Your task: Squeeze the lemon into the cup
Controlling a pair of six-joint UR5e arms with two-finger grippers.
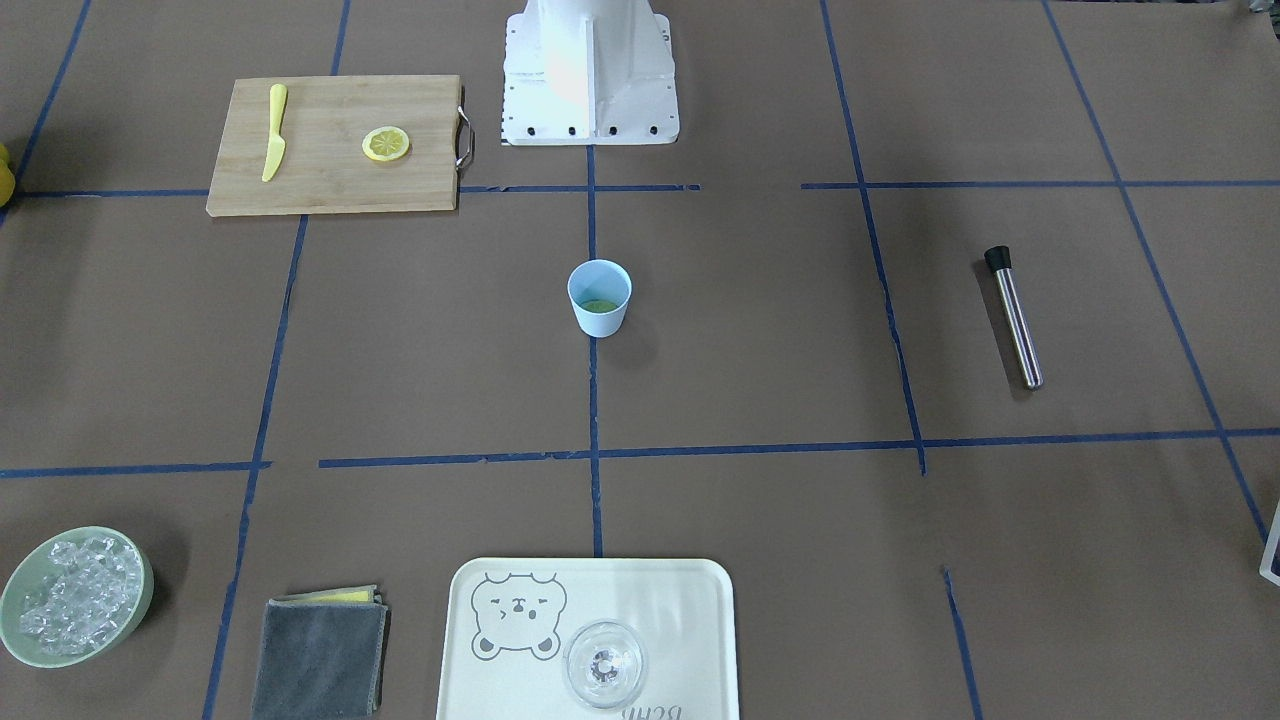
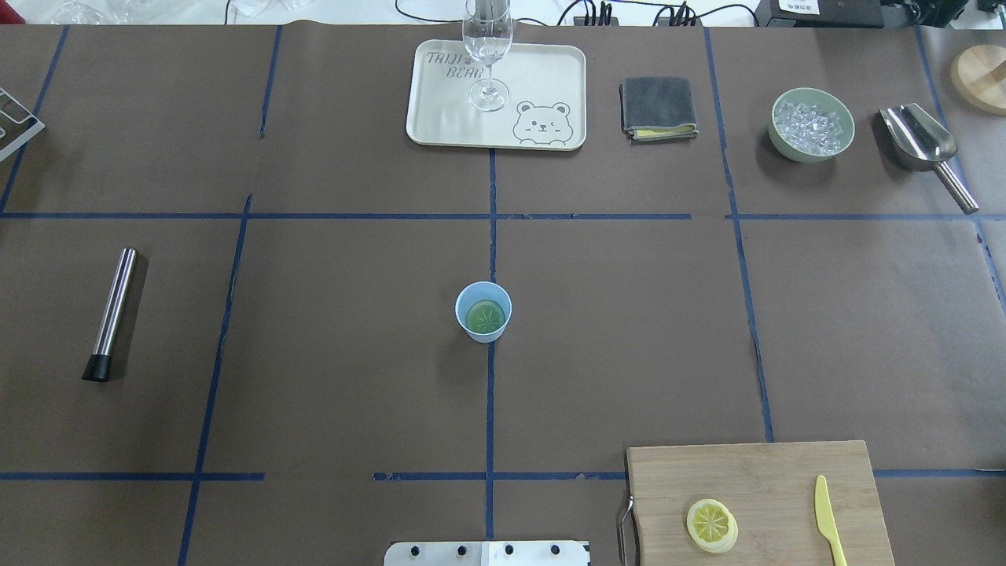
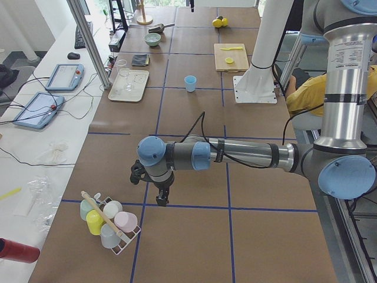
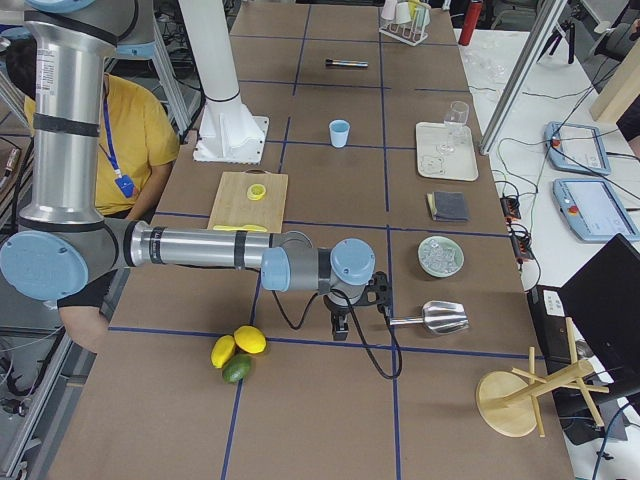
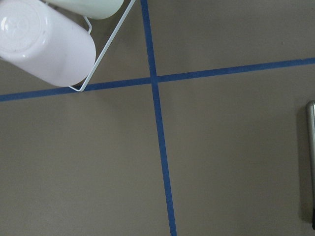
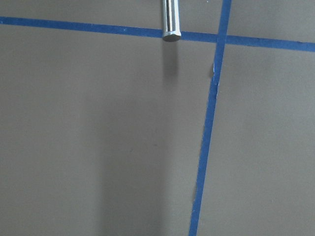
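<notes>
Hovering low over table ends, both arms stretched horiz, well apart from cup (image 2: 483, 311); both grippers open, empty.

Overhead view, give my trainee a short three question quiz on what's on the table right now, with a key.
1. True or false: the round yellow lemon slice lies on the bamboo cutting board, apart from the yellow plastic knife.
2. What lies at the bottom of the small light blue tapered cup? A) ice cubes B) a green citrus slice C) nothing
3. Fill in: the clear stemmed glass stands on the cream ____ with the bear drawing.

Key: 1 true; 2 B; 3 tray.
</notes>
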